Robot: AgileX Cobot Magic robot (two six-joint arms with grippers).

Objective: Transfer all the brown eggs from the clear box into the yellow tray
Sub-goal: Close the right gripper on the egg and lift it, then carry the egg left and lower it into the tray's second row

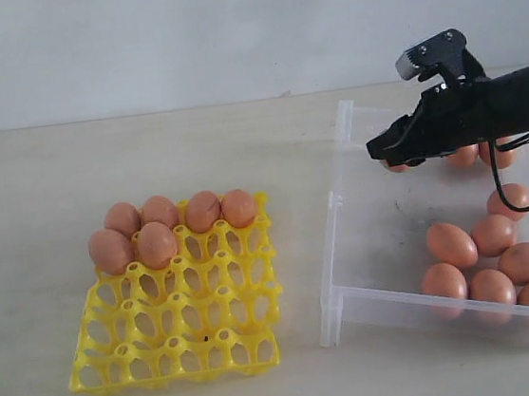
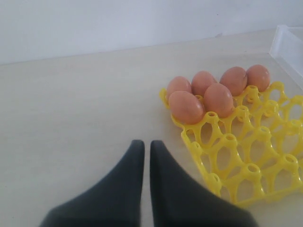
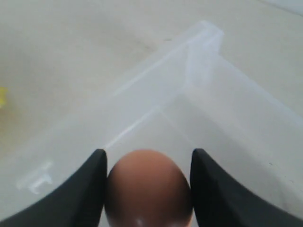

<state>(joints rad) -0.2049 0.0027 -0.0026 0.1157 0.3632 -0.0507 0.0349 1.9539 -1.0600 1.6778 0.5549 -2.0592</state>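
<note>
Counter (image 1: 145, 154) is pale and wide, and everything sits on it. The clear box (image 1: 335, 247) is the biggest thing there. It sits on the right side in the exterior view. The yellow tray (image 1: 181, 346) sits on the left side, well apart from the box.

A black arm (image 1: 511, 98) comes in from the right and reaches over the far part of the box. The right fingers (image 3: 90, 189) stand partly open with one brown egg (image 3: 149, 189) between them. They touch it on both sides, so they have hold of it. This egg is over the far left corner of the box.

The left fingers (image 2: 128, 189) are over the bare counter, near a corner of the tray. They are almost together, with only a thin slit between them, and they hold nothing.

Six brown eggs (image 1: 159, 212) sit in the tray. Four fill the back row. Two more sit in the next row, on the left side. The other cups have no eggs.

Seven eggs (image 1: 493, 234) lie close together in the near right part of the box. Two more (image 1: 462, 156) peek out from behind the arm at the far side.
</note>
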